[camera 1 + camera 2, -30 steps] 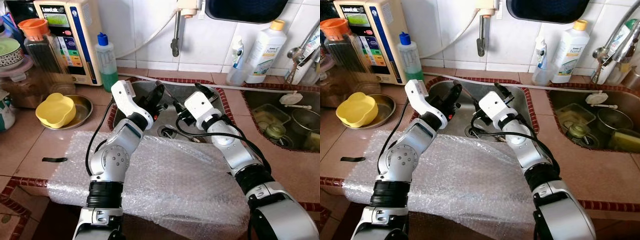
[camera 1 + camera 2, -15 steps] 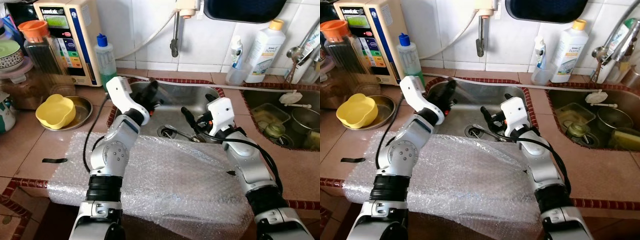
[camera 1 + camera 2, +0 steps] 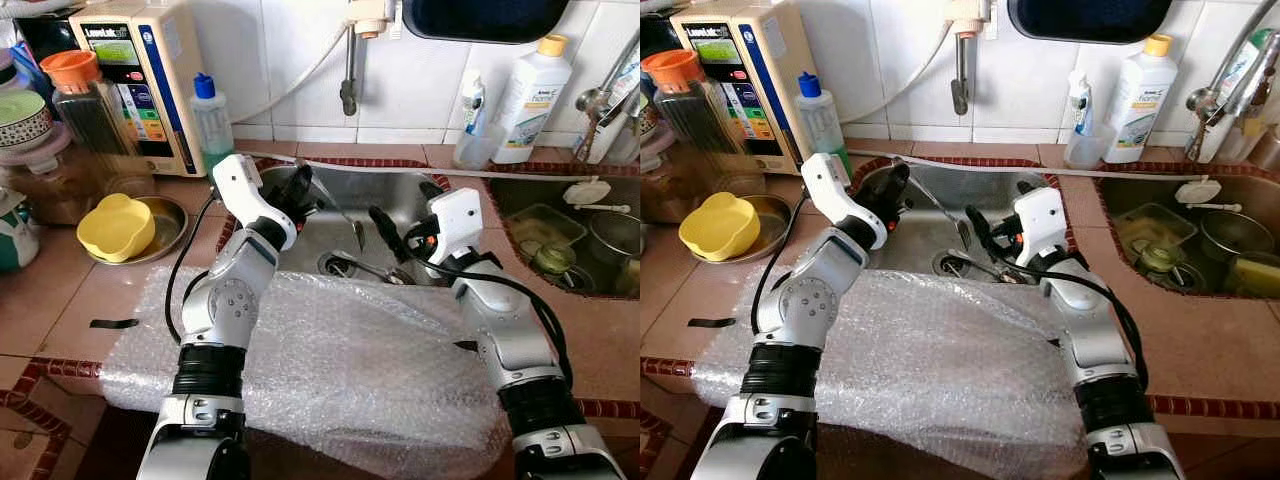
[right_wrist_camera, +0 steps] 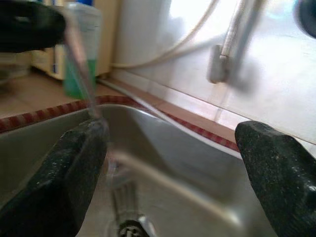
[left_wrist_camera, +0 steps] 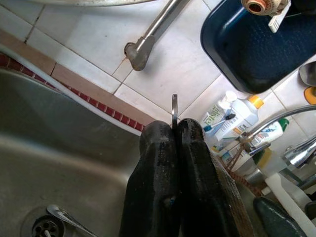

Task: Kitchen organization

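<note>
— So where is the left gripper [image 5: 174, 136]?

— Over the steel sink [image 3: 395, 195], near its back left corner, fingers clenched on a thin metal utensil [image 3: 342, 210] that slants down into the basin.

— And the right gripper [image 3: 392, 235]?

— Inside the same basin toward its right wall, fingers [image 4: 79, 168] spread wide, grasping nothing. Another utensil [image 3: 370, 268] lies beside the drain. Bubble wrap [image 3: 340, 370] covers the counter's front edge.

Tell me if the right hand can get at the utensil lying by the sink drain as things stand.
Probably yes. The right hand hangs open over the basin, just above the utensil lying by the drain, with nothing between them. The left hand, shut on a thin metal utensil, sits off to the side.
</note>
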`<state>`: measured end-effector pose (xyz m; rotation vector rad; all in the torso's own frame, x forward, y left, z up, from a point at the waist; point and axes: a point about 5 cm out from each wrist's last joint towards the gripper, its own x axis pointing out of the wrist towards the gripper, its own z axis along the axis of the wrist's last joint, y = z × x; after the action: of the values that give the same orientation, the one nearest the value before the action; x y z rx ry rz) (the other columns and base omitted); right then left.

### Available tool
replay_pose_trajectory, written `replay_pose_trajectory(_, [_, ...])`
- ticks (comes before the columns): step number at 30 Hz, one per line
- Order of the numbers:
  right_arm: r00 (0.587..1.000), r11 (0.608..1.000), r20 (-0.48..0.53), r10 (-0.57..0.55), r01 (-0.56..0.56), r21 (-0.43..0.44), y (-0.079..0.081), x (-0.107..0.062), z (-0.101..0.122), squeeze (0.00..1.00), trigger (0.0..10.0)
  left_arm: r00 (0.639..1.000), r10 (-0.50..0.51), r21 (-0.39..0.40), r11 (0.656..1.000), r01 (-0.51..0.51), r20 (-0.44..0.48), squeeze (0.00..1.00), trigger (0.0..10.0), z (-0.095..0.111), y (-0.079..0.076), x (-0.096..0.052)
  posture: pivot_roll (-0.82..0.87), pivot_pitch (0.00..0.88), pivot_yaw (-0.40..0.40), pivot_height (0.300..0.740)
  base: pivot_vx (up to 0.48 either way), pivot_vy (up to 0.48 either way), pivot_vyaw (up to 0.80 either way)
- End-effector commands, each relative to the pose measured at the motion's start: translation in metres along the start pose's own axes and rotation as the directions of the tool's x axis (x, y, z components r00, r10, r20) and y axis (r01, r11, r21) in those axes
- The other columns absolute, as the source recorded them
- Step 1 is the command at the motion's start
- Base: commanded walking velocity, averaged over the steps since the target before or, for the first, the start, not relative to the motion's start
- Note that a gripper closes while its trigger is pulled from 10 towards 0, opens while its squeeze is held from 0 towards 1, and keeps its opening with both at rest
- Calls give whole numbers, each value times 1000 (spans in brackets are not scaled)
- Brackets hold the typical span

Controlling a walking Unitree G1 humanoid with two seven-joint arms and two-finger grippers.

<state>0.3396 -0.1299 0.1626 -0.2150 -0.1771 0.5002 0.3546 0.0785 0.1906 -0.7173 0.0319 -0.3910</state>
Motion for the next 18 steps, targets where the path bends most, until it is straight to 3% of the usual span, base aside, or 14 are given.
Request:
replay_pose_trajectory(1, [999,999,12,38,-38,-22,5,6,7,0,5804,1000,-17,20,1000,17,13,0,2157,5,-4,2,23,0,80,740,0,0,0])
replay_pose_trajectory(2, [998,997,7,62,-62,-38,9,8,7,0,7529,1000,-18,20,1000,17,12,0,2235,5,-4,2,24,0,82,740,0,0,0])
replay_pose_trajectory(3, [997,996,8,79,-79,-41,13,12,9,0,10000,1000,-20,23,1000,20,10,0,2392,5,-5,3,25,0,82,740,0,0,0])
replay_pose_trajectory(6, [996,996,21,91,-90,-27,17,17,13,0,10000,1000,-22,30,999,21,7,0,2706,4,-5,3,32,0,75,740,0,0,0])
replay_pose_trajectory(9, [998,998,45,45,-47,42,10,13,20,0,10000,1000,0,60,998,-2,30,0,2980,9,1,1,36,0,65,740,0,0,0])
replay_pose_trajectory(14, [996,996,36,-87,86,19,-10,-9,20,0,10000,997,48,78,996,-53,67,0,3255,19,14,-2,29,0,63,740,0,0,0])
replay_pose_trajectory(17, [974,971,30,-224,226,-80,-30,-31,20,0,10000,996,59,83,994,-65,69,0,3176,22,20,-3,11,0,75,740,0,0,0])
replay_pose_trajectory(18, [964,962,36,-262,264,-74,-34,-38,21,0,10000,996,60,84,994,-65,68,0,3176,22,21,-3,0,0,85,740,0,0,0])
